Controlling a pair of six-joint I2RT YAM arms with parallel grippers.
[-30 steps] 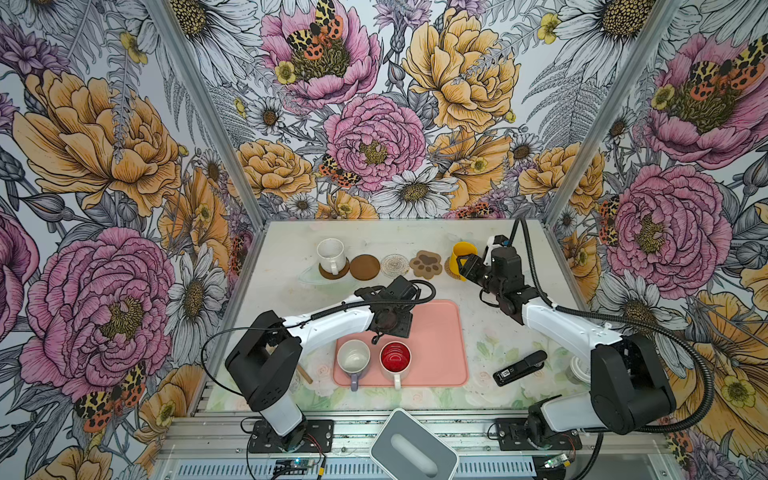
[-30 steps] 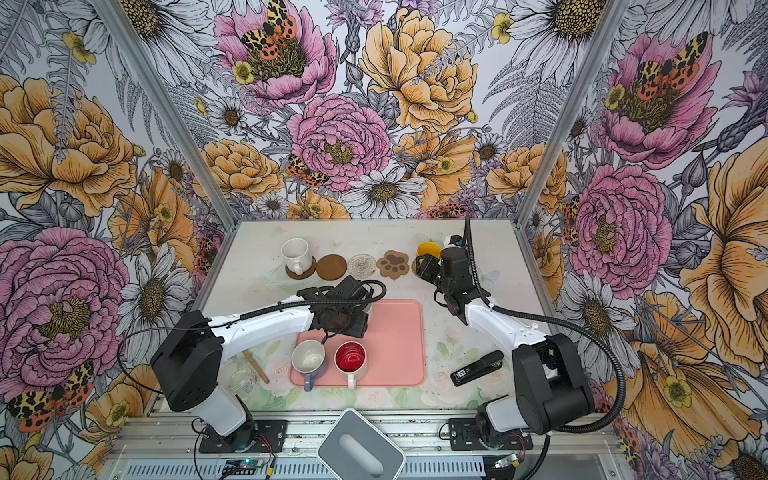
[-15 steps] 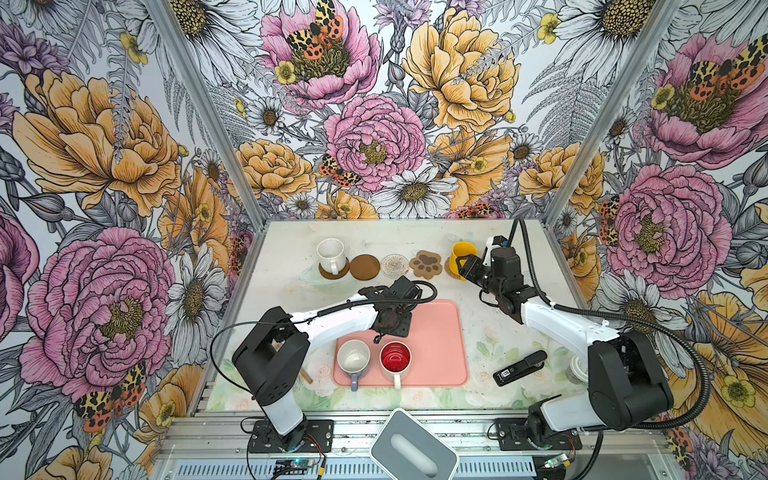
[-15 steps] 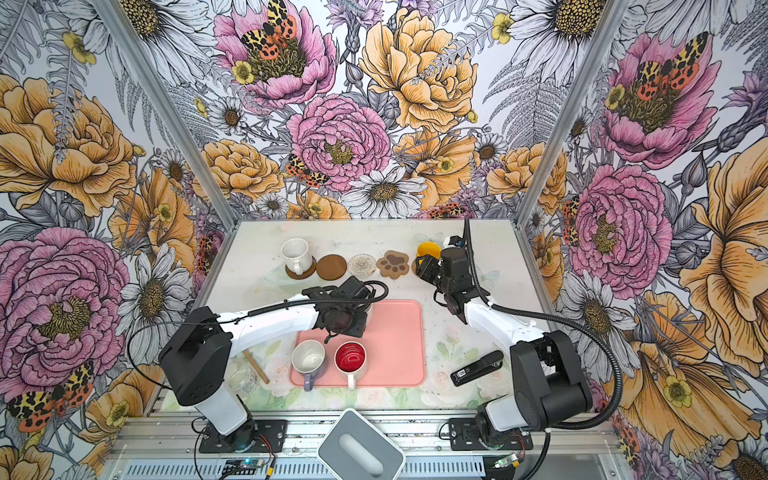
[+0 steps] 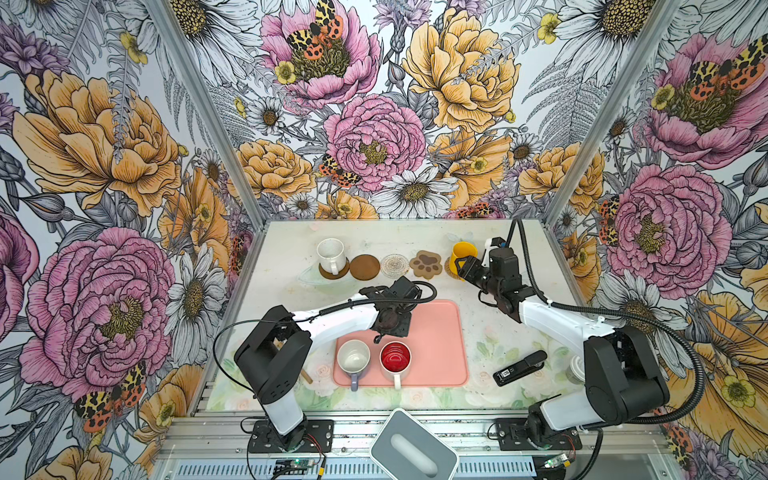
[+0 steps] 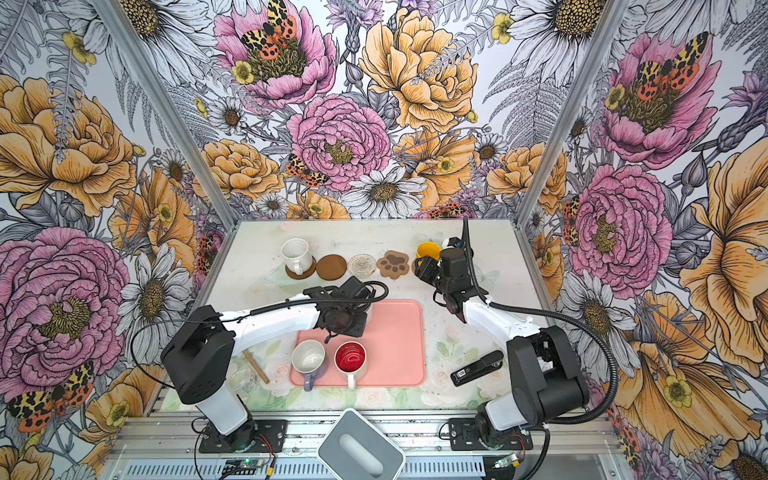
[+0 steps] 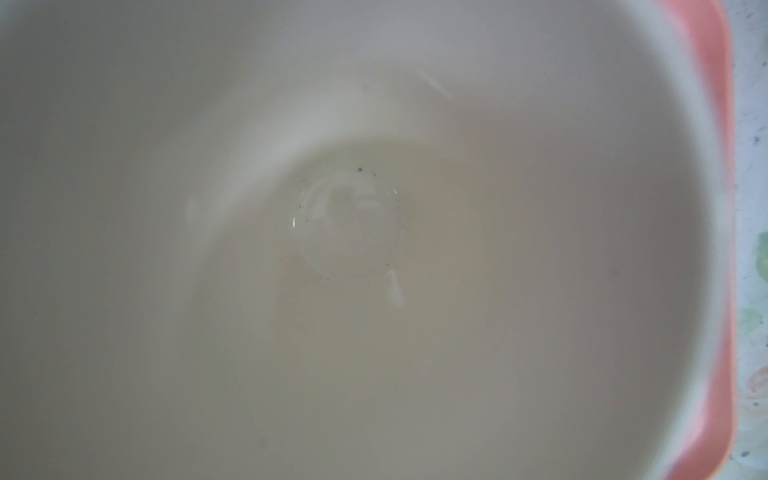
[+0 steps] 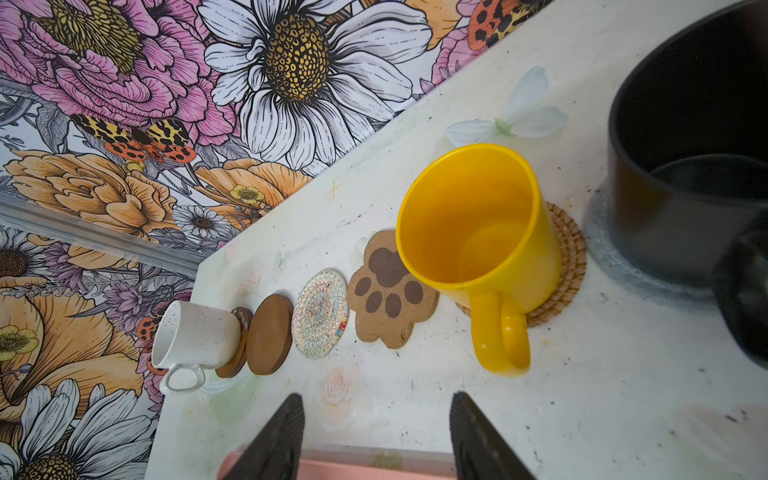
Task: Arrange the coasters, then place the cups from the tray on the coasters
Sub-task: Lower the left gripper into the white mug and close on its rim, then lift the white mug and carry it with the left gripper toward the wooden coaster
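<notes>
Left gripper (image 5: pixel 392 323) hangs over a white cup (image 7: pixel 345 232) on the far side of the tray (image 5: pixel 438 332); its finger state cannot be told. Right gripper (image 8: pixel 376 411), fingers apart and empty, faces the yellow cup (image 8: pixel 478 232) on the rattan coaster (image 8: pixel 569 257).

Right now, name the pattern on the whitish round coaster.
The woven round coaster is whitish with fine multicoloured zigzag rings, clearest in the right wrist view.
</notes>
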